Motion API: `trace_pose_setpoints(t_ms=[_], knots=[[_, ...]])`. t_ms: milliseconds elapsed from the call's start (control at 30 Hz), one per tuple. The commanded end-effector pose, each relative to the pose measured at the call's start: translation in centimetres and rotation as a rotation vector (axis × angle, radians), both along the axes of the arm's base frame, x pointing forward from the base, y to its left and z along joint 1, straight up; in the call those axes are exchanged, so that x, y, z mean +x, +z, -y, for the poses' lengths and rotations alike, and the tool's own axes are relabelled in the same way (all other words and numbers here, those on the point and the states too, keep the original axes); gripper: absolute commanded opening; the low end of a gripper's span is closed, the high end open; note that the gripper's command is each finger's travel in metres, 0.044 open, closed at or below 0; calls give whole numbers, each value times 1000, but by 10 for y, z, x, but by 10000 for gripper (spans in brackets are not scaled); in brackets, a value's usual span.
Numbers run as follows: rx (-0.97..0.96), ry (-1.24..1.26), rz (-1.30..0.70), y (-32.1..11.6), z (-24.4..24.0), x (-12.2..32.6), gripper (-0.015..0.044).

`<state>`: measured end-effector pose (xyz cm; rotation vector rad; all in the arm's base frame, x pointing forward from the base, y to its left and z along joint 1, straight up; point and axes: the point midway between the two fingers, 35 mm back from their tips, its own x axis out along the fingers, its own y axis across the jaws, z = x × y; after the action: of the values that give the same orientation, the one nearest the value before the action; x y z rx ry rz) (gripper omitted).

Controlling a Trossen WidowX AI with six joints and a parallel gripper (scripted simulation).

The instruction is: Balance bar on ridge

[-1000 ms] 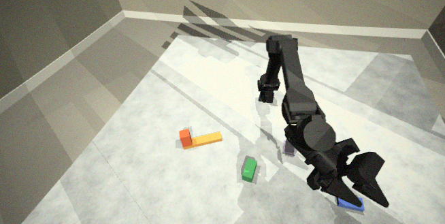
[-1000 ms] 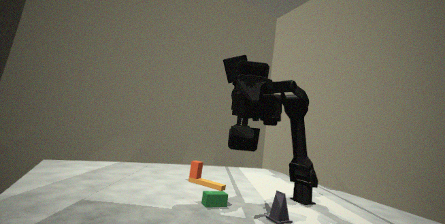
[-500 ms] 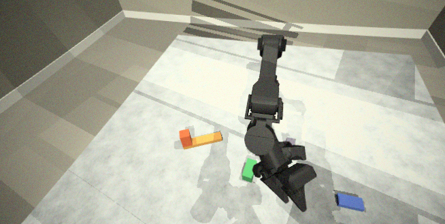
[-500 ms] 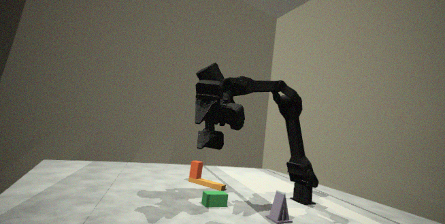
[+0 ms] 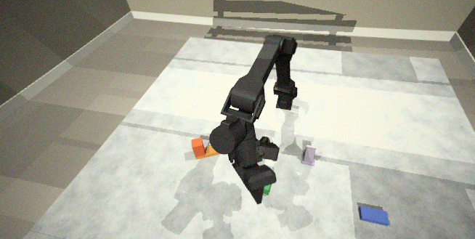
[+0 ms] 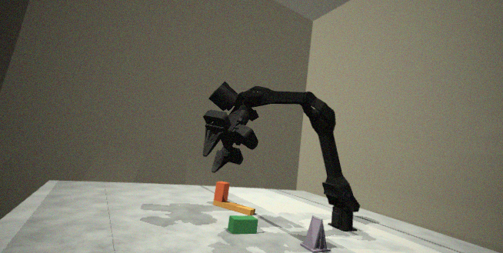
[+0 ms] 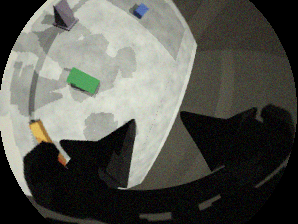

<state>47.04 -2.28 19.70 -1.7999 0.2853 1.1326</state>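
— Gripper (image 6: pixel 212 160) first: how wide, and is anything in it?

— Fingers stand well apart with nothing between them. It hangs high above the bench, tips angled down, touching nothing. In the wrist view the two dark fingers frame the bench's edge and the darker floor beyond it.

— Where is the bar?

— The yellow-orange bar (image 6: pixel 234 208) lies flat on the bench (image 6: pixel 77 216), one end touching the foot of an upright orange block (image 6: pixel 221 191), the two making an L. From the top camera the arm hides most of the bar (image 5: pixel 210 151); only the end against the orange block (image 5: pixel 197 146) shows.

— And the ridge?

— The lilac ridge (image 6: pixel 315 234) stands upright, well apart from the bar, toward the side of the bench where the arm's base (image 6: pixel 341 216) is mounted.

— Anything else?

— A green block (image 6: pixel 242 224) sits between bar and ridge, nearer the front edge in the exterior view. A flat blue tile (image 5: pixel 374 215) lies toward a bench corner; only the top and wrist views show it.

— Any writing?

— No readable lettering on anything.
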Motion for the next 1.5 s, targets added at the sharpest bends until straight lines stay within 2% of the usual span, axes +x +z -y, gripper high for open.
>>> trace_pose_setpoints(t_ms=[0, 467, 900, 1133, 1467], knots=[[-49, -31, -51, -5, 25, -12, 315], [-200, -134, -302, -16, 122, -84, 315], [-262, -147, -565, -15, 180, -169, 315], [-263, -146, -578, -25, 183, -172, 315], [-263, -146, -577, -87, 186, -168, 315]])
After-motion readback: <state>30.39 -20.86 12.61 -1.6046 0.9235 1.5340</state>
